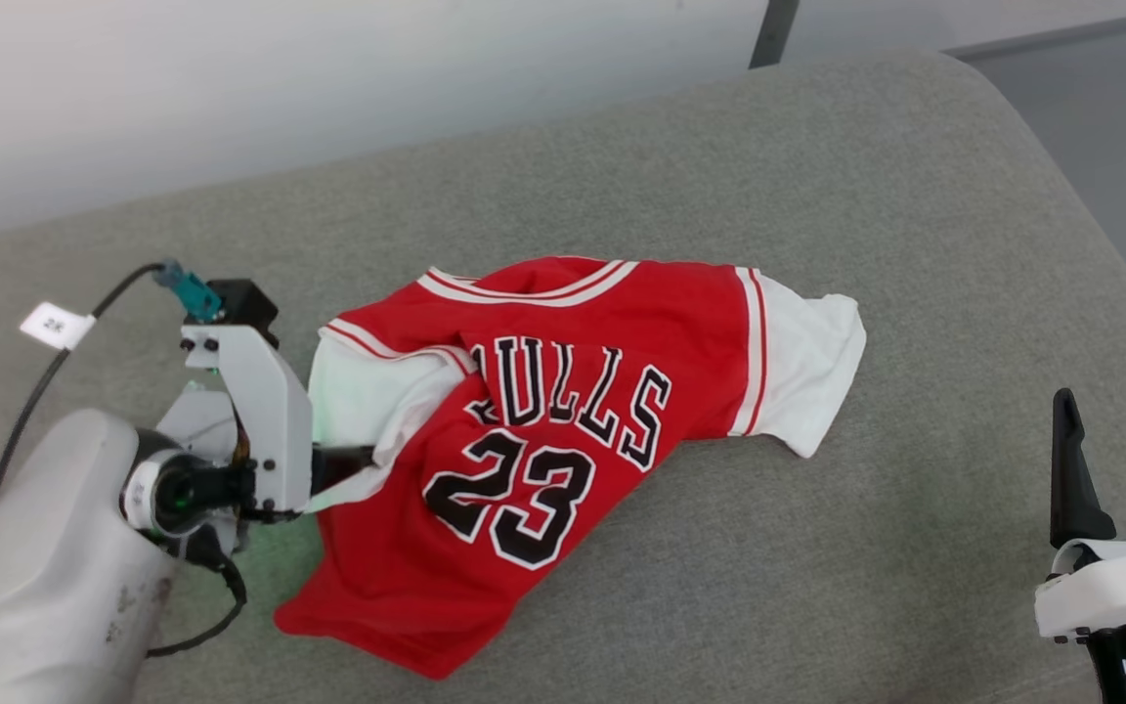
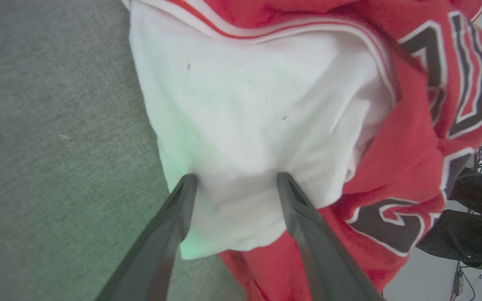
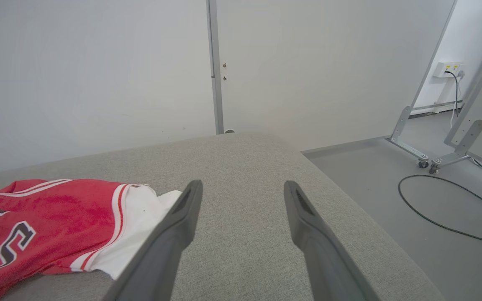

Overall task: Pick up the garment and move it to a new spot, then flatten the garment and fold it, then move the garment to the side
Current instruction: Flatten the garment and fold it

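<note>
Presently: Bulls 23 jersey (image 1: 563,411), rumpled at frame centre on grey cushion (image 1: 817,196); left claw (image 2: 236,179) spread wide astride its white sleeve (image 2: 245,125), gripping nothing, likely leaving cloth free for flattening; right claw (image 1: 1110,411) open, idle, lower right.

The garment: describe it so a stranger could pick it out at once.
Look at the broad grey cushioned surface before the white wall. The garment lies crumpled at its middle, between the left gripper and right gripper. It is bright red with white sleeves, black BULLS lettering and 23.
</note>
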Robot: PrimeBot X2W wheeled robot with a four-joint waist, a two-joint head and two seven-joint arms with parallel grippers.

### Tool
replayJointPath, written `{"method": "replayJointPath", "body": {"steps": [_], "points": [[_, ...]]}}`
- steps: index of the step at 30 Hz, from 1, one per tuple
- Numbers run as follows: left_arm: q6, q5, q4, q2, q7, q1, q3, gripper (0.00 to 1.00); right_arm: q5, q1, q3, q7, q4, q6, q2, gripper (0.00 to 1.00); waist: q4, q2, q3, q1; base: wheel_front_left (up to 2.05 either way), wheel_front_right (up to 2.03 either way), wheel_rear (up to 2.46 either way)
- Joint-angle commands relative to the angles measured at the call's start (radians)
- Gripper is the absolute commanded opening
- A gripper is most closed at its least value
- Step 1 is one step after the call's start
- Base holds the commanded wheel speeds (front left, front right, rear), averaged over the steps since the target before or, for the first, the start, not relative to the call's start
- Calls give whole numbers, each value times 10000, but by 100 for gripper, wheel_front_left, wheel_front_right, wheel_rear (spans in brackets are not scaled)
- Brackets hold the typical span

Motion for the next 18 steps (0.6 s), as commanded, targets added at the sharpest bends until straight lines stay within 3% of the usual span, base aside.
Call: {"method": "replayJointPath", "body": {"steps": [1, 9, 10, 12, 18], "points": [[13, 123, 113, 63, 23, 104, -87, 100, 55, -1, -10, -10, -67, -10, 27, 100, -165, -1, 163, 0, 0, 0, 0], [-123, 588, 1169, 212, -375, 231, -481, 100, 155, -132, -54, -115, 25, -10, 62, 100, -368, -1, 377, 0, 0, 0, 0], [-142, 505, 1282, 164, -364, 231, -477, 59, 170, -144, -72, -121, 31, -10, 63, 100, -366, -1, 393, 0, 0, 0, 0], [-185, 369, 1452, 83, -459, 191, -400, 0, 162, -175, -92, -128, 45, -10, 66, 100, -351, -1, 423, 0, 0, 0, 0], [-261, 557, 1477, 492, -544, -178, -516, 0, 129, -187, -170, -149, 103, -10, 68, 100, -191, -1, 373, 0, 0, 0, 0]]}}
